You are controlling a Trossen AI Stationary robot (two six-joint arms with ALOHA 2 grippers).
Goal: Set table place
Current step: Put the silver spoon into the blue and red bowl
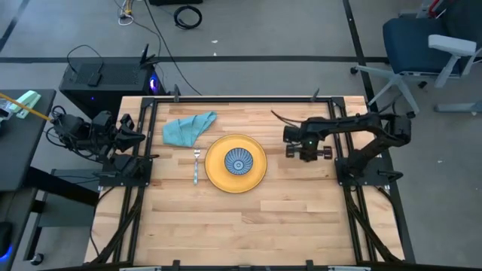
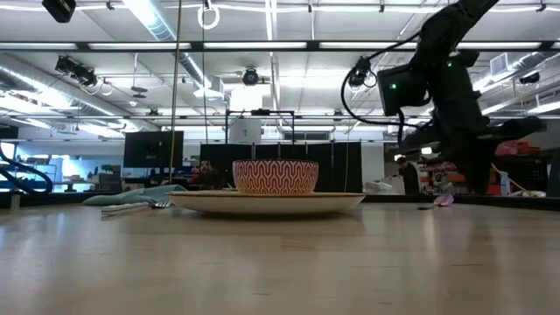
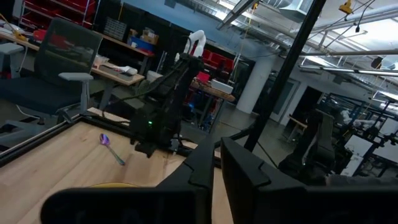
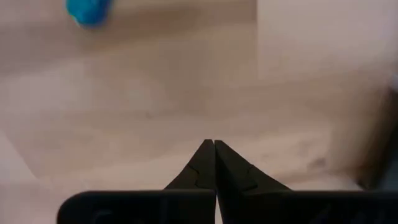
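The left gripper (image 1: 139,138) waits clenched and empty at the table's (image 1: 248,226) left edge. Next come the teal napkin (image 1: 188,127), fork (image 1: 196,167), and yellow plate (image 1: 256,177) holding the patterned bowl (image 1: 239,162). Hovering right, the right gripper (image 4: 214,163), closed on nothing, should open wide before descending squarely on the purple spoon (image 3: 111,148)

From my remote station I see grey floor with trailing cables (image 1: 188,15), a blue office chair (image 1: 422,45), long ceiling lights (image 2: 262,44), and cluttered workbenches (image 3: 118,65) behind.
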